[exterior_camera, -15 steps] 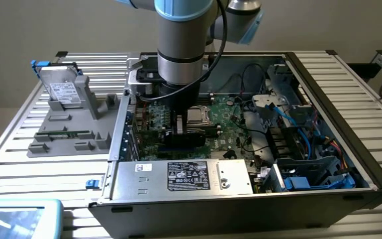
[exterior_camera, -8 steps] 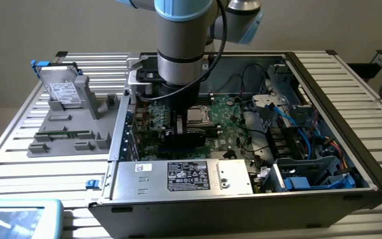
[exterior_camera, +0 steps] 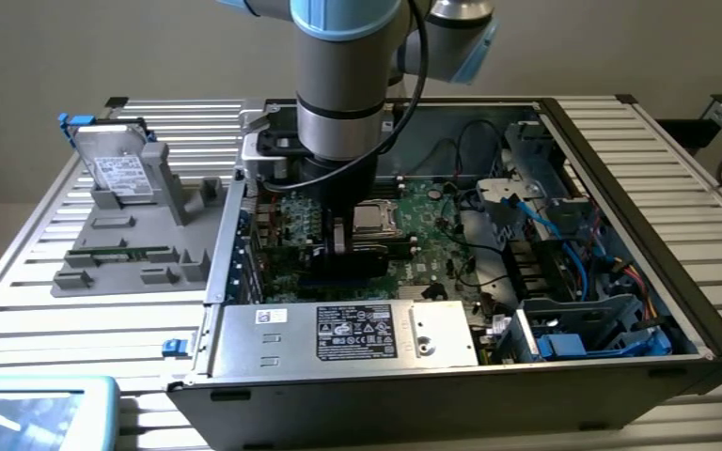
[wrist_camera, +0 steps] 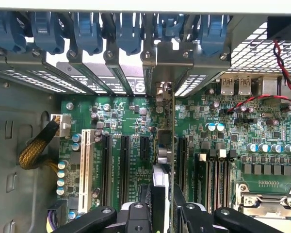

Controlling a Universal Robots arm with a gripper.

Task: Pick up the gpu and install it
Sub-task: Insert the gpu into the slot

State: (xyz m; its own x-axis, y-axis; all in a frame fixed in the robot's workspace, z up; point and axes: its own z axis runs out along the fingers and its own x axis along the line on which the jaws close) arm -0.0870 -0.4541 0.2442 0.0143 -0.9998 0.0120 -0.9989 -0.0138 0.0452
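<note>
We're low inside the open computer case now, our end effector clenched on the gpu, which we see edge-on in the wrist view as a thin card standing upright between our fingertips. The card's metal bracket sits up at the rear wall of the case, among the blue slot latches, and its lower edge lies along one of the black expansion slots on the green motherboard. Whether it is fully seated we cannot tell.

Risk from here, as we judge it: if the card is a touch off the slot line, pressing would load the connector sideways and could bend the contacts or flex the board. A tilted card might seat at one end only. The bracket could also catch on the rear frame instead of sliding behind it.

Outward, the CPU socket is just beside us, blue cables run toward the exterior view's right, and the silver hard drive rests in its grey holder on the bench.
</note>
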